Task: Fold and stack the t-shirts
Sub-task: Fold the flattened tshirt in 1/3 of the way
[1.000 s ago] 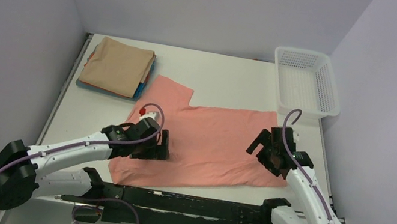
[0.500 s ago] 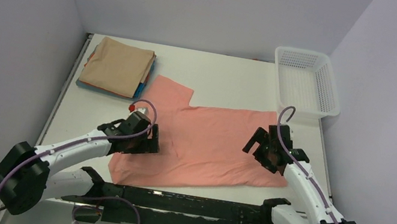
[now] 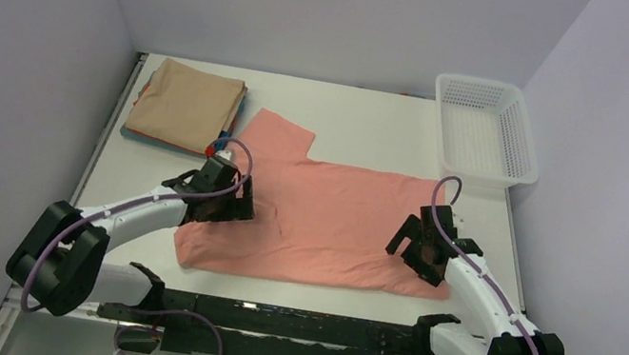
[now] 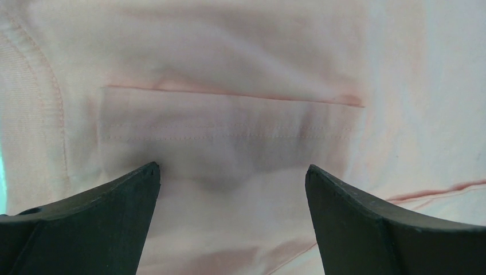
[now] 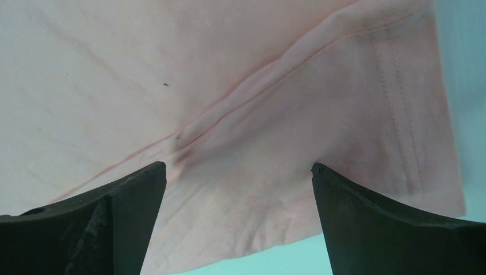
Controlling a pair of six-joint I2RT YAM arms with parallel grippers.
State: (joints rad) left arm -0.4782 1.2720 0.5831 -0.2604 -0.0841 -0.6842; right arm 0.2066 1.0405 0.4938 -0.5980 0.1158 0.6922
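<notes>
A salmon-pink t-shirt (image 3: 332, 224) lies spread flat on the table, one sleeve pointing to the back left. My left gripper (image 3: 224, 204) is open over its left part, above a folded hem (image 4: 229, 123). My right gripper (image 3: 419, 248) is open over the shirt's right edge, above a seam and bottom hem (image 5: 275, 114). A folded tan t-shirt (image 3: 186, 104) lies on top of a stack at the back left, with blue and reddish folded edges (image 3: 226, 137) showing under it.
A white plastic mesh basket (image 3: 484, 132) stands at the back right corner. The white table (image 3: 369, 119) shows bare behind the pink shirt. Grey walls close in the left, back and right sides.
The left gripper has moved toward the back of the table over the pink shirt. The shirt has shifted and lies flatter, its near edge straighter and its sleeve farther back.
</notes>
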